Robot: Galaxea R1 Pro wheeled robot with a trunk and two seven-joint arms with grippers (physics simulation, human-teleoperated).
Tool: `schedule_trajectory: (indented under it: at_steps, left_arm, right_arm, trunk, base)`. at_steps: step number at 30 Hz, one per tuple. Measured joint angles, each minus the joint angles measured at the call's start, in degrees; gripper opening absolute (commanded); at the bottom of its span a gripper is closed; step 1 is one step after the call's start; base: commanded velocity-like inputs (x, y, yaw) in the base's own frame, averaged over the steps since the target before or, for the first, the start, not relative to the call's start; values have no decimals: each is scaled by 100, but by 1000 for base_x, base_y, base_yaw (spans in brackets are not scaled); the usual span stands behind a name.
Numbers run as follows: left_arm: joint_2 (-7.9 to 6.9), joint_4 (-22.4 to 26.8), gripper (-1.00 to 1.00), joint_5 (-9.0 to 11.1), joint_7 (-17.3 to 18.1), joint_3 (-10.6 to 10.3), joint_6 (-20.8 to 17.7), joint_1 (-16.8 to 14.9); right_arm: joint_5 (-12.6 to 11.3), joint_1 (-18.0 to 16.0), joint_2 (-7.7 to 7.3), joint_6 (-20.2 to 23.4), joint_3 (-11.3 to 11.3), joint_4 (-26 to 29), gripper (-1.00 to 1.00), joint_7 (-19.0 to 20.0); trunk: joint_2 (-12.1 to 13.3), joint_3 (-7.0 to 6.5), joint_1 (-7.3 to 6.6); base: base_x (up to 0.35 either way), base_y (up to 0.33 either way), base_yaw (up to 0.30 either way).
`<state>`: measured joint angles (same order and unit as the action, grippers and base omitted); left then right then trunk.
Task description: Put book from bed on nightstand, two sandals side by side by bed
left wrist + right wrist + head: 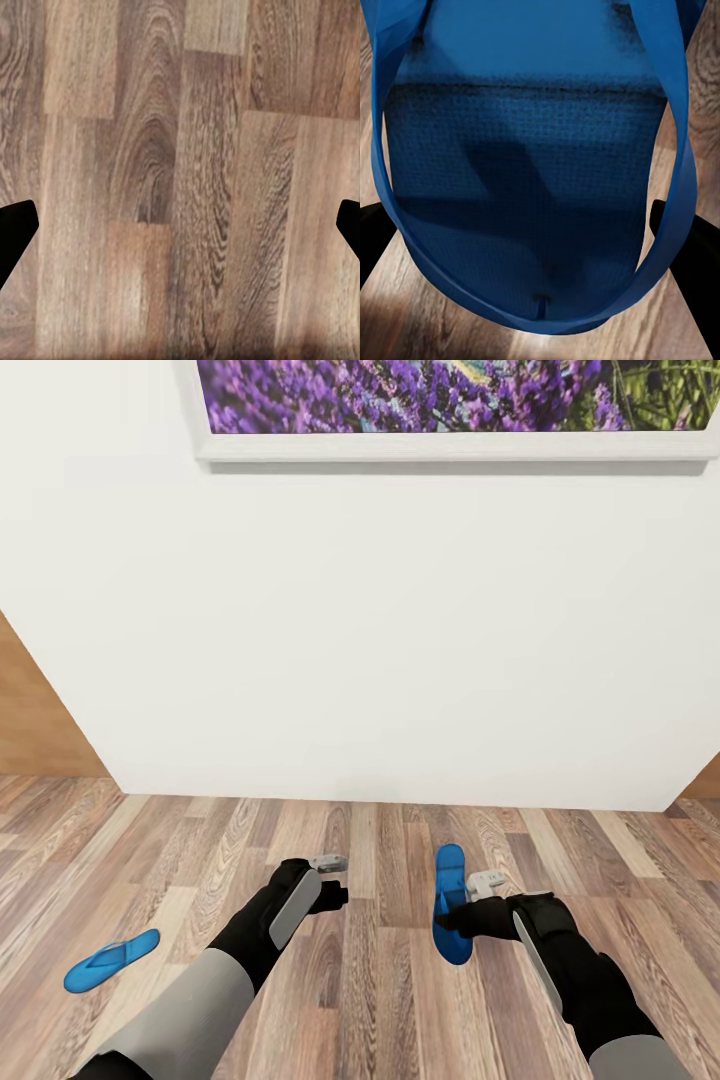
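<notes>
One blue sandal [451,905] is clamped in the right hand [462,912] above the floor [400,980]; the left hand [330,880] is held apart, and the second sandal [110,960] is seen lying near the floor's left edge.

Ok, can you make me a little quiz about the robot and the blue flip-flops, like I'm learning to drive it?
1. True or false: both blue flip-flops are lying on the wood-plank floor.
2. Which gripper has a flip-flop between its fingers? A) the left gripper B) the right gripper C) both
3. Fill in: the picture on the white wall shows purple ____.

Key:
1. False. One flip-flop lies flat on the floor by the left arm; the other flip-flop is at the right gripper, which holds it.
2. B. The left wrist view shows the left gripper's fingers spread over bare planks.
3. Lavender flowers.
</notes>
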<state>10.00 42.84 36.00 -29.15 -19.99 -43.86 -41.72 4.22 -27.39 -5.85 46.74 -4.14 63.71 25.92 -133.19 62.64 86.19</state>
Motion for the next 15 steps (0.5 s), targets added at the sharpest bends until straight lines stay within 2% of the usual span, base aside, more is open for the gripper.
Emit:
schedule_trajectory:
  at_steps: [15]
  left_arm:
    - [0,0,100,-1,0,-1,0,0]
  right_arm:
    - [0,-1,0,2,0,3,-100,0]
  trunk:
    - [0,0,0]
  base:
    - [41,0,0]
